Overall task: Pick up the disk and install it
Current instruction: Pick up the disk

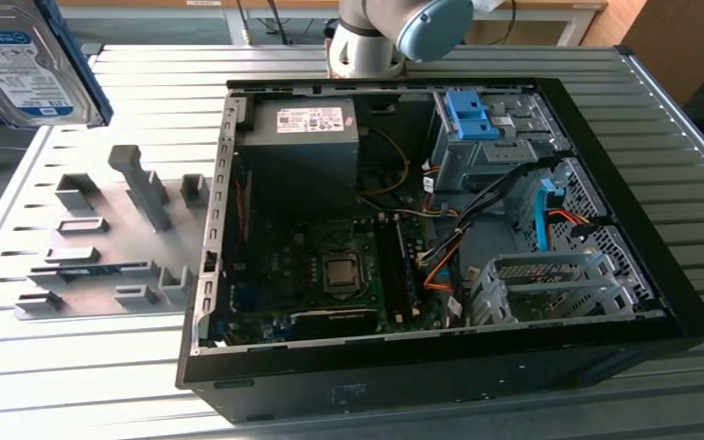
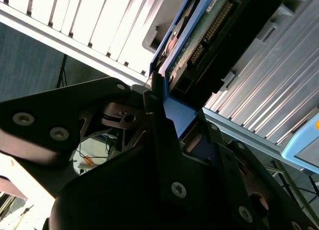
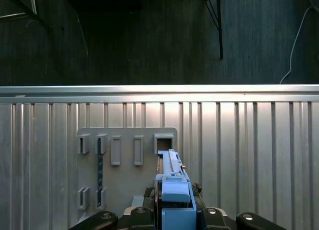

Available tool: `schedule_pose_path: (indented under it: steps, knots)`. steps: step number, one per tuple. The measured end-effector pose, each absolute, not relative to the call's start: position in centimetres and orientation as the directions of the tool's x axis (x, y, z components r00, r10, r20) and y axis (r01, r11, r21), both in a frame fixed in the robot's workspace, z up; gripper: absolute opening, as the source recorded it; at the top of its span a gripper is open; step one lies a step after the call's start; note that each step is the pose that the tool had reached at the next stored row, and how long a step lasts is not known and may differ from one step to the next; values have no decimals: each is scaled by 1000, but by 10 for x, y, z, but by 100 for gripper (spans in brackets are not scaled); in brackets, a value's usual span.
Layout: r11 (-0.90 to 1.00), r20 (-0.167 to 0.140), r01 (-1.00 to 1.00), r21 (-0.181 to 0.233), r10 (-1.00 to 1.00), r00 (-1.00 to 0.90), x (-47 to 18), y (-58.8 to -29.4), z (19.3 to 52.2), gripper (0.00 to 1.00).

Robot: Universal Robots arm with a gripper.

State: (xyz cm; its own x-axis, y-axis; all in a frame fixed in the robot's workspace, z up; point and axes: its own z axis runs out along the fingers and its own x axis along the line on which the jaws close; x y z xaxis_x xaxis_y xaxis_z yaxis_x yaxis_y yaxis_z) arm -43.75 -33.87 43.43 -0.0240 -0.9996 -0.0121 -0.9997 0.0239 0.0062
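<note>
Aloft over the grey slotted rack [image 1: 107, 238], the pincer [image 2: 172, 110] clamps the disk [image 1: 28, 64] by its blue carrier (pickup done); installation in the open computer case [image 1: 682, 307] on the tabletop [image 1: 83, 385] remains.

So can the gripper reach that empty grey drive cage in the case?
Probably yes: the case lies open, nothing covers the cage, though cables run beside it. The gripper holds the disk.

Your computer case [image 1: 450, 376] sits on the table [image 1: 71, 385], the fixture plate [image 1: 105, 206] beside it on the exterior view's left. The disk [image 1: 22, 64] hangs above that plate, and the power supply [image 1: 303, 147] is inside the case.
</note>
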Motion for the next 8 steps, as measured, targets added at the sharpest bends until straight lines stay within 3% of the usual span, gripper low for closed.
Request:
schedule_pose_path:
  steps: [8]
  knots:
    - [24, -12, -1000, 6, -1000, -24, -438, -339, 440, 37]
